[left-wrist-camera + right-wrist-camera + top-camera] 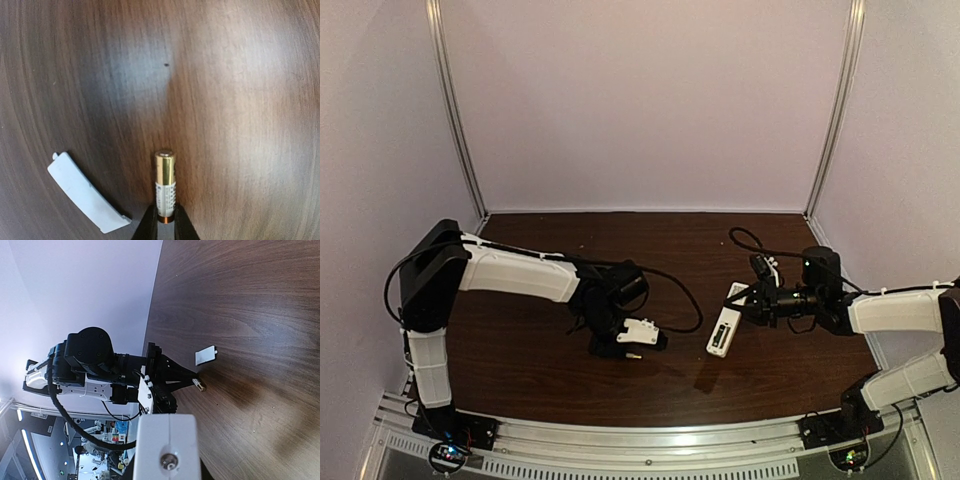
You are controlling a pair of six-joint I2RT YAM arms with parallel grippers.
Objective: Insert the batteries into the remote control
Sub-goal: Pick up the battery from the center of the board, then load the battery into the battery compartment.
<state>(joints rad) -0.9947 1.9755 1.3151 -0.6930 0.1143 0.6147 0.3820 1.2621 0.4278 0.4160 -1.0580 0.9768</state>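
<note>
My left gripper (166, 221) is closing on the lower end of one battery (165, 184), gold at its tip with a white label, which still lies on the dark wooden table. It also shows in the top view (638, 346) and the right wrist view (200, 385). My right gripper (748, 304) is shut on one end of the white remote control (723, 330), held slanted to the right of the left gripper. The remote's end face fills the bottom of the right wrist view (167, 445). No second battery shows.
The small flat white cover piece (85, 192) lies on the table just left of the loose battery; it also shows in the right wrist view (205, 356). White walls with metal corner posts (455, 110) enclose the table. A black cable (745, 240) loops behind the right wrist.
</note>
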